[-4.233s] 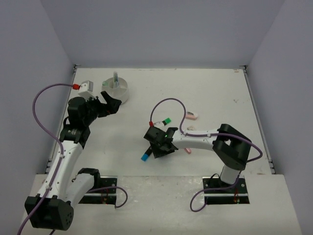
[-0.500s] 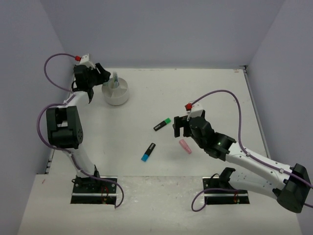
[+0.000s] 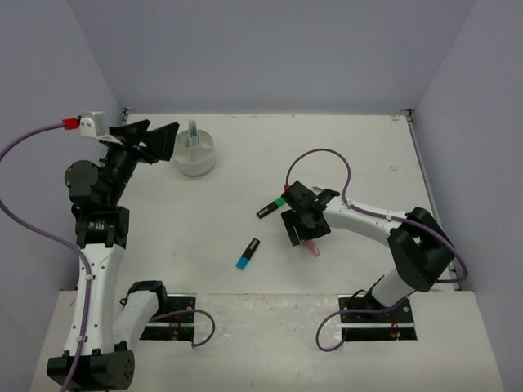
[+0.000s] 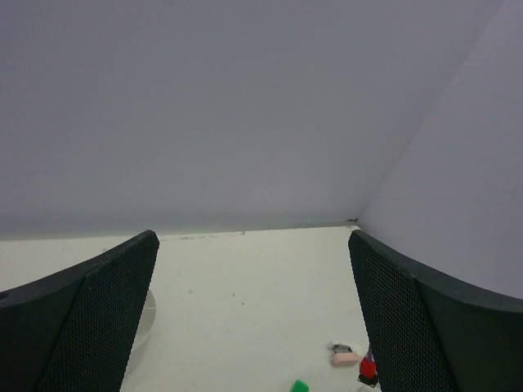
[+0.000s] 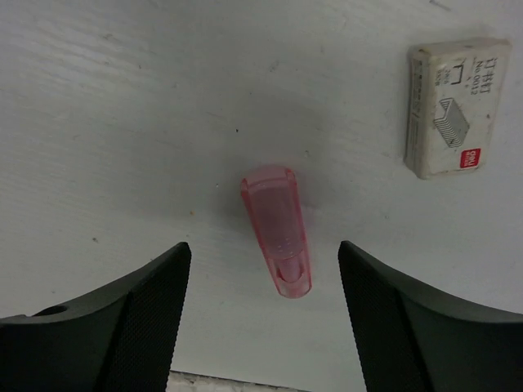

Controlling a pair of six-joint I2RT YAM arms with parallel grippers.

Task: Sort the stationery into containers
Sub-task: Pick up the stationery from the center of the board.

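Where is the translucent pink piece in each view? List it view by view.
Top external: pink piece right of centre, at the right pincer's tips.
Left wrist: not in it.
Right wrist: centre of frame, between the open pincer's fingers.
Shared landmark: the right pincer, top and right wrist.

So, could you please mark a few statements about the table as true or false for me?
The right claw is open above the pink piece: true.
The blue highlighter lies in a container: false, it lies on the table, apart from the white tub.
The left claw grips something: false, it is open and empty.
A small staple box lies near the pink piece: true.
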